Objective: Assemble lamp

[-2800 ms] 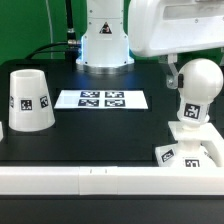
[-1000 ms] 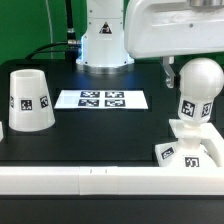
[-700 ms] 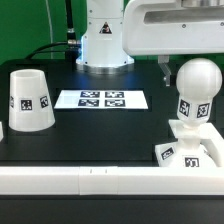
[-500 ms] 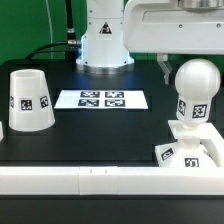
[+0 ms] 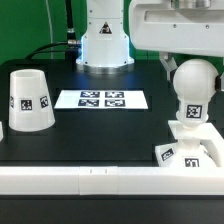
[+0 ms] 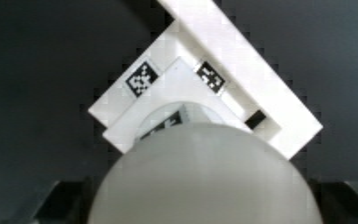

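By the white rail (image 5: 90, 180), bulb post (image 5: 193, 85) stands on base (image 5: 205, 150) (jaws' width: about 6 cm); shade (image 5: 30, 100) well apart.

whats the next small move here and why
Probably open the gripper and turn back to grip the bulb again: the bulb post already stands upright on the base, the fingers flank its round top, and the shade stands apart at the exterior view's left, not yet fitted.

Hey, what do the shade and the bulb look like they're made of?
The shade looks like white plastic, matte and opaque, with even soft shading. The bulb seems the same plastic, smooth, slightly satin, with a faint highlight on its dome.
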Action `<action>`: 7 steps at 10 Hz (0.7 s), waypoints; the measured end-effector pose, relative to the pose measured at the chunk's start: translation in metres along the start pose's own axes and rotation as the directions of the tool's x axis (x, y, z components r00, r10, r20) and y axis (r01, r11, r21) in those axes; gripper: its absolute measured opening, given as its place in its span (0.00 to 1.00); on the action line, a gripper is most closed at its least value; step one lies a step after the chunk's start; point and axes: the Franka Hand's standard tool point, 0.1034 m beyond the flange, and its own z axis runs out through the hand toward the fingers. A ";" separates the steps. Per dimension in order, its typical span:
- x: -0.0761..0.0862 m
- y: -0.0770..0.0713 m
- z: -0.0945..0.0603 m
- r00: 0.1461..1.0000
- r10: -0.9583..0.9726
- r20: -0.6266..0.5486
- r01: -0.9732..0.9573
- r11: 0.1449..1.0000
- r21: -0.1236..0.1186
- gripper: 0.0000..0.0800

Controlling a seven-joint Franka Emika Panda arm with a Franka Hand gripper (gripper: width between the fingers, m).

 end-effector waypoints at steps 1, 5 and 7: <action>0.000 0.000 0.000 0.999 -0.034 0.000 0.034 0.999 0.000 0.72; -0.003 -0.001 0.001 0.945 -0.328 -0.001 0.328 0.945 -0.005 0.87; -0.002 0.000 0.001 0.898 -0.439 0.000 0.439 0.898 -0.005 0.87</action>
